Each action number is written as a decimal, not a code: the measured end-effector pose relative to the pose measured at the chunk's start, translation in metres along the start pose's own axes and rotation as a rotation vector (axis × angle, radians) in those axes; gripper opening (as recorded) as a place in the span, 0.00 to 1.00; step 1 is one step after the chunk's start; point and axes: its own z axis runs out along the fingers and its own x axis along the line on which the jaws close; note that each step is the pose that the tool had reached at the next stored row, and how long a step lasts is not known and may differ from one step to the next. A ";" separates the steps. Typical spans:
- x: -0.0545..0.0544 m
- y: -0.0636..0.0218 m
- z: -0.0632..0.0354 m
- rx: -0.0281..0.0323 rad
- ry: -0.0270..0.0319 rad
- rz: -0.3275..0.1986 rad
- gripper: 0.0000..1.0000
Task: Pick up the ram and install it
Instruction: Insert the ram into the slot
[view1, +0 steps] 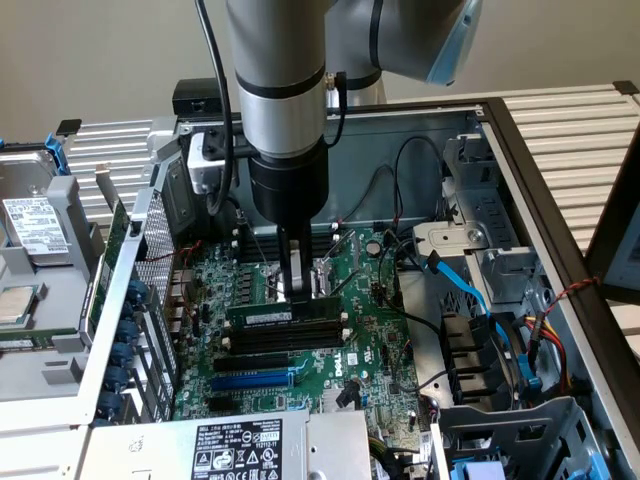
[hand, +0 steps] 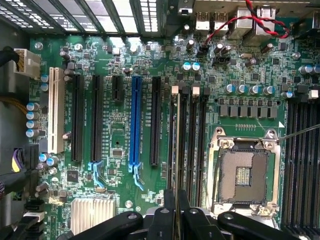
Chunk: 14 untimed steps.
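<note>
The ram (view1: 270, 313) is a long dark-green stick with a white label. It stands on edge over the black memory slots (view1: 285, 342) of the green motherboard (view1: 375, 330), inside the open computer case. My gripper (view1: 292, 290) comes straight down onto its middle and is shut on it. In the wrist view the ram (hand: 178, 150) appears edge-on as a thin strip running up from between my gripper's (hand: 176, 212) black fingers, in line with the memory slots (hand: 192, 145) with white end clips. I cannot tell whether it is seated in a slot.
The empty CPU socket (hand: 244, 172) lies right beside the memory slots. A blue expansion slot (hand: 134, 125) and black ones sit on the other side. Blue cables (view1: 470, 290) and drive bays fill the exterior view's right. A labelled power supply (view1: 235, 448) is at the front.
</note>
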 end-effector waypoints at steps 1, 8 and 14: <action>0.000 0.0000 0.0006 0.0000 0.0003 0.000 0.14; 0.000 0.0000 0.0042 -0.0001 0.0018 0.000 0.14; 0.000 0.0001 0.0076 0.0000 0.0017 0.000 0.14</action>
